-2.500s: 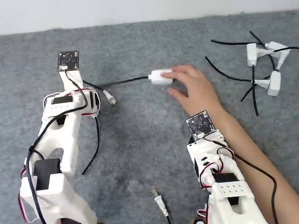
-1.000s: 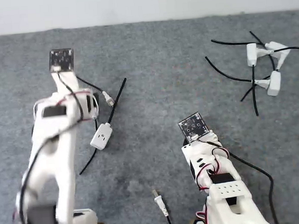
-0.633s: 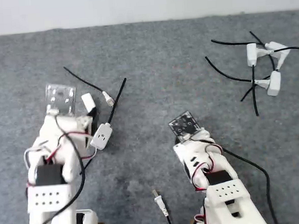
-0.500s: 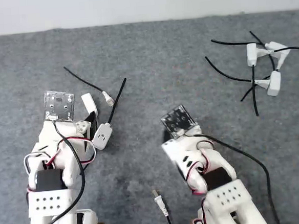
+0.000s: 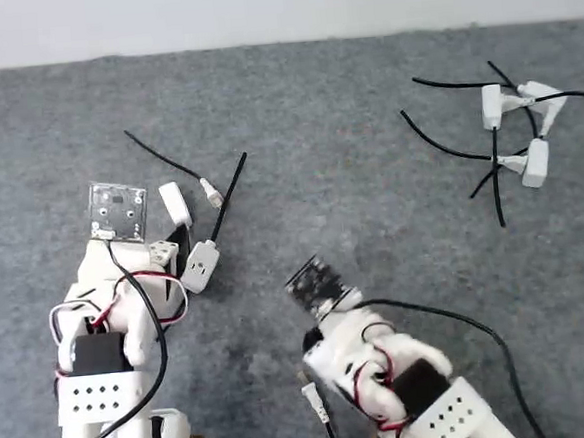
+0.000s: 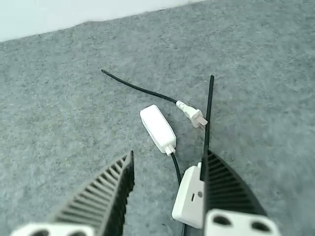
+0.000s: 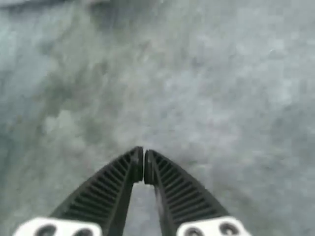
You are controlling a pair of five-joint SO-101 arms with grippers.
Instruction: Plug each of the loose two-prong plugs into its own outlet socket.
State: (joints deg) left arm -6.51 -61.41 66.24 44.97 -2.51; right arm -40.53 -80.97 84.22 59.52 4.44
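Grey carpet (image 5: 349, 175). Your left gripper (image 6: 170, 156) gapes near a white oblong socket (image 6: 157, 129); white black-corded two-prong plug (image 6: 193, 114) beside it. Right gripper (image 7: 143, 164) pinched closed.

A grey, felt-like mat (image 5: 364, 104) lies under everything, reaching across the high view from side to side; its nap is short and faintly mottled, with lighter and darker patches; along its far edge runs a plain white band (image 5: 277, 9), meeting the mat in a straight line; in the left wrist view that line slants.
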